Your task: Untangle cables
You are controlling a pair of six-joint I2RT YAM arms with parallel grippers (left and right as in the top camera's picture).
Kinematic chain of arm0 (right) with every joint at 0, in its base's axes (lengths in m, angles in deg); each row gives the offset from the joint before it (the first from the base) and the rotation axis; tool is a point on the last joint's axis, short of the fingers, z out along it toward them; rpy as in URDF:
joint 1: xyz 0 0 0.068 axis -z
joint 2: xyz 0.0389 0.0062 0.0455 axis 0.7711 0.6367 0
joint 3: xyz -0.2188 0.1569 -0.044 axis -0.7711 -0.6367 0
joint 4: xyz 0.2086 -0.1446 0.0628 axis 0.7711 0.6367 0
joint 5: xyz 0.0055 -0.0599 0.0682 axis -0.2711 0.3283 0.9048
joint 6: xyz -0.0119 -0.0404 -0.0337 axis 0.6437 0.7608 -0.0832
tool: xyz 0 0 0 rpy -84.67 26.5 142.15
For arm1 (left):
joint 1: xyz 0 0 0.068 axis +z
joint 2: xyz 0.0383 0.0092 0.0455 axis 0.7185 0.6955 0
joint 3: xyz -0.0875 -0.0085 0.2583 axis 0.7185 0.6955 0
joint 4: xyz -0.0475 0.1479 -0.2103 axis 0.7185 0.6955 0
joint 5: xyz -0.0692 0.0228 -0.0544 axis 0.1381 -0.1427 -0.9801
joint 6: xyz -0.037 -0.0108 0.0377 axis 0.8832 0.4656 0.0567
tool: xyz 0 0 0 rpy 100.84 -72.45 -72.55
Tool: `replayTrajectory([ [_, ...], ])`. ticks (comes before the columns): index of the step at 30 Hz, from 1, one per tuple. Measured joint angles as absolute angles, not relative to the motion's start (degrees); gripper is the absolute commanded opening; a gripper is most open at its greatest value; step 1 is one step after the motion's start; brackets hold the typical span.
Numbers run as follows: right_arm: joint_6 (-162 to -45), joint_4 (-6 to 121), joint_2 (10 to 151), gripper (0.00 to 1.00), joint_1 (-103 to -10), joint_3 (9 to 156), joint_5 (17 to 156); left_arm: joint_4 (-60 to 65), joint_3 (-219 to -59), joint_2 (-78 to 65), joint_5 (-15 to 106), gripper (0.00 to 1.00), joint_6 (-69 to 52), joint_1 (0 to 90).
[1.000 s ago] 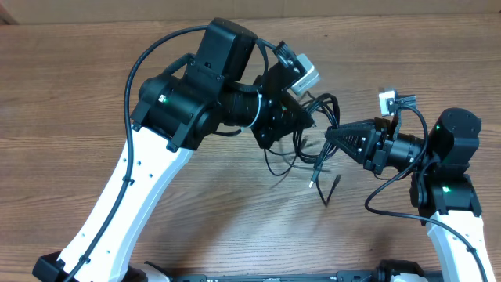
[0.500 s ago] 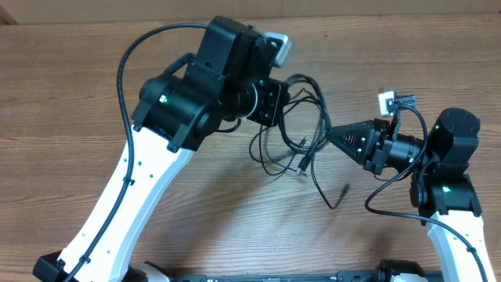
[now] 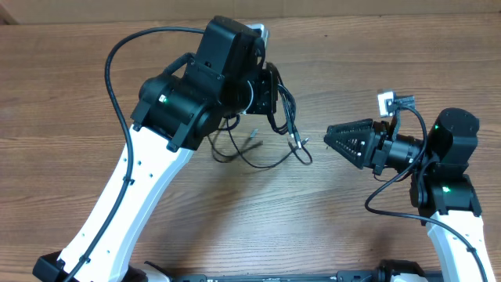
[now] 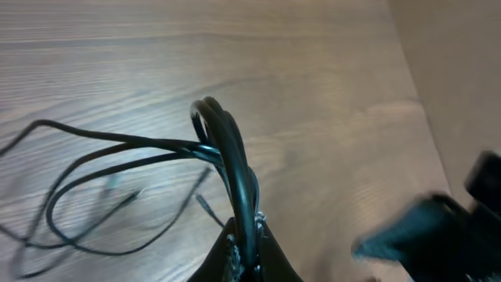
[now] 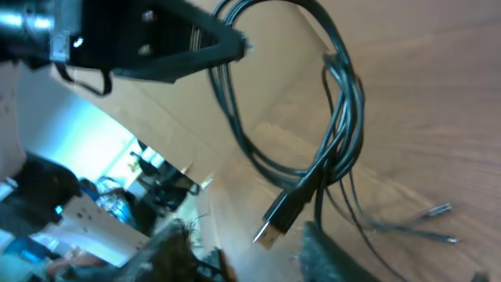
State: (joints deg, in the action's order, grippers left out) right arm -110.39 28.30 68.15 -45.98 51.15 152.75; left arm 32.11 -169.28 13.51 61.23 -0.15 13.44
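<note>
The left hand is pinched tight on the cables, gripping several strands together where they bunch into one thick rope. It holds that bunch up off the counter, near the middle and toward the far side. From the grip the cords arch over in a tight bend and then fan out. Long thin loops trail down to the left and hang above the wood, while another group hangs toward the right arm and ends in a flat USB plug dangling in the air. Two slimmer plug tips are lower, on or just above the wood — I cannot tell which.

The right hand stands apart from the bundle with its fingers parted and nothing between them. It points at the hanging strands.

These cords look light, limp and smooth. They will sag and swing rather than hold a shape, and a single strand could slide through a loose pinch. The strands twist around each other just below the left hand's grip, so pulling there would probably tighten the knot.

The better place to take hold seems to be one free end — the USB plug's rigid shell or the cord just behind it. A grip there gives a firm purchase and lets one cable be drawn out along its own length. A slow pull should suit the thin plug joints.
</note>
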Motion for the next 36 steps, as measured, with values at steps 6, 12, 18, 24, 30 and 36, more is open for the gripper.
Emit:
replayTrajectory([
  [6,-108.64,28.38,68.15,0.60,-45.98,51.15,151.70,30.32,-169.28,13.51,48.29,0.04,-7.49,13.44],
  [12,-106.61,28.38,68.15,0.54,-45.98,51.15,149.89,29.31,-169.28,13.51,38.82,0.04,-12.43,13.44],
  [18,-105.80,28.45,68.15,0.32,-45.98,51.15,149.17,29.27,-169.28,13.51,36.46,0.04,-13.75,13.44],
  [24,-105.76,28.60,68.15,0.04,-45.98,51.15,148.84,29.10,-169.28,13.51,35.85,0.04,-13.90,13.44],
  [30,-105.93,30.40,68.18,0.04,-45.98,51.15,148.97,29.14,-169.28,13.51,37.07,0.04,-13.83,13.44],
  [36,-105.93,31.29,68.18,0.04,-45.98,51.15,149.52,29.36,-169.28,13.53,44.22,0.04,-9.88,13.37],
])
